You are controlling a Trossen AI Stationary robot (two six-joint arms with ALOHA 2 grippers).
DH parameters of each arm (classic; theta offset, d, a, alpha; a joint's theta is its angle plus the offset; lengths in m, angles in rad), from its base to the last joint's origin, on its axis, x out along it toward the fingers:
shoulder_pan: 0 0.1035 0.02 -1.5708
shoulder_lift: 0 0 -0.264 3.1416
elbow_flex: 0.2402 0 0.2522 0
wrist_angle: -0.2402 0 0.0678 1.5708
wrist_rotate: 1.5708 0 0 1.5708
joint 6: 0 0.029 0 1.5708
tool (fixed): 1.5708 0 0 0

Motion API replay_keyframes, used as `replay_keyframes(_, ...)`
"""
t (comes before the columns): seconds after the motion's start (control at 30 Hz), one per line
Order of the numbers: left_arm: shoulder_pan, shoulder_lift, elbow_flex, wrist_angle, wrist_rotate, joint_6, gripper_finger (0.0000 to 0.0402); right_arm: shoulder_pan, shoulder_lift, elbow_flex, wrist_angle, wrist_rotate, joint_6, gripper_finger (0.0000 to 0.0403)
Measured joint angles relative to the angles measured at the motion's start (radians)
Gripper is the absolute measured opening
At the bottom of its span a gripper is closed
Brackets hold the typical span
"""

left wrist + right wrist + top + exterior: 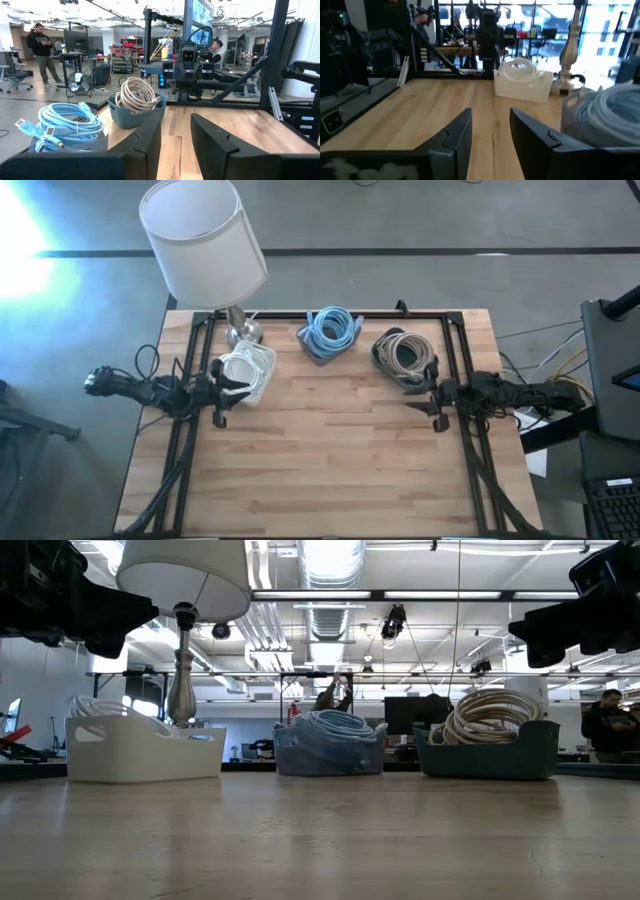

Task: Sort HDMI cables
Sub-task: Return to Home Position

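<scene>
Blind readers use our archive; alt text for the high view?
Three bins along the table's back hold coiled white cables, light blue cables and tan cables, left to right, a lamp beside the first. The left gripper and right gripper sit open and empty at the sides.

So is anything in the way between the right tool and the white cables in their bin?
Nothing visible. Only bare wooden table lies between the right tool and the white bin holding the white cables.

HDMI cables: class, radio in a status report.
Left gripper and right gripper open, empty. HDMI cables coiled in three bins: white, light blue, tan. Lamp beside white bin; nothing blocking.
</scene>
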Motion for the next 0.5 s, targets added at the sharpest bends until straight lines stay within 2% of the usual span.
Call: replay_keyframes(0.5, 0.0, 0.0, 0.0, -0.002, 0.0, 0.0, 0.011, 0.0, 0.05, 0.0, 0.001, 0.0, -0.017, 0.0112)
